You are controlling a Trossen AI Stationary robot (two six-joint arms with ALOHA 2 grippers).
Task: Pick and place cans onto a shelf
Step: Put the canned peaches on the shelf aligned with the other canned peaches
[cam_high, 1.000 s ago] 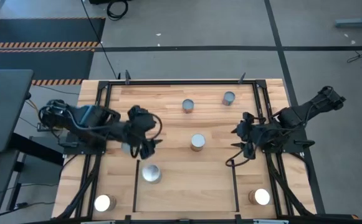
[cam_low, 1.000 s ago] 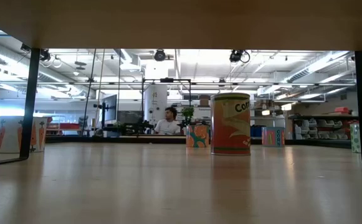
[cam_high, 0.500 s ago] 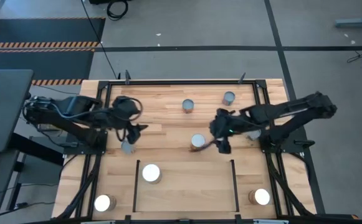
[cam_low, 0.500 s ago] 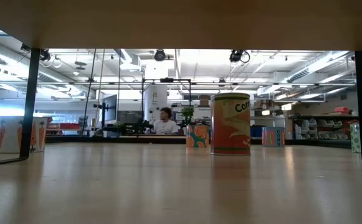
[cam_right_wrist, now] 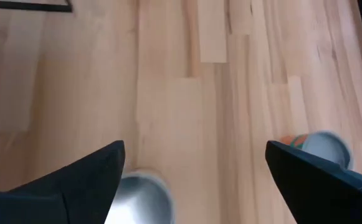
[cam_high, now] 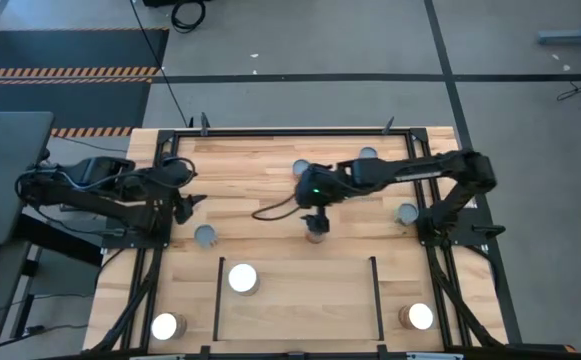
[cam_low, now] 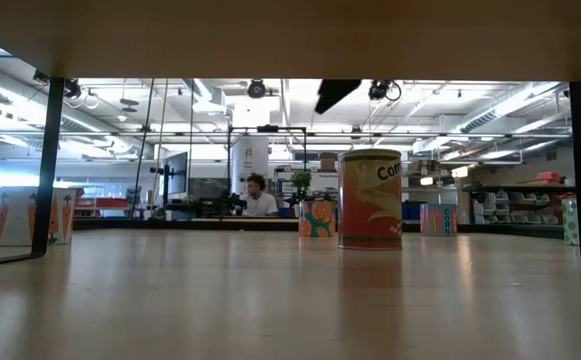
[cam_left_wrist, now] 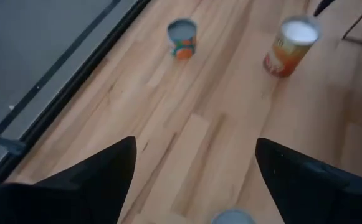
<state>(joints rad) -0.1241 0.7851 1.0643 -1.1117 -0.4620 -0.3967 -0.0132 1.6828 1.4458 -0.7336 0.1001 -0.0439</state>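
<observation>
My right gripper (cam_high: 315,212) is open and hangs over the table's middle, above a grey-topped can (cam_high: 317,233). In the right wrist view that can (cam_right_wrist: 141,194) shows between the spread fingers, nearer one of them. My left gripper (cam_high: 191,204) is open and empty near the table's left edge, beside another grey-topped can (cam_high: 205,236). The shelf (cam_high: 310,300) is the pale panel between two black rails at the near middle. A white-topped can (cam_high: 242,278) stands on its left part.
Grey-topped cans stand at the far middle (cam_high: 301,168), far right (cam_high: 368,155) and right (cam_high: 406,213). White-topped cans stand at the near left (cam_high: 167,325) and near right (cam_high: 420,316) corners. Black rails (cam_high: 218,295) edge the shelf and table.
My right gripper has reached from the table's right side toward the left, to above the middle grey-topped can; the can at the right, hidden under that arm before, now shows. My left gripper has drawn back from beside the shelf toward the table's left edge.
</observation>
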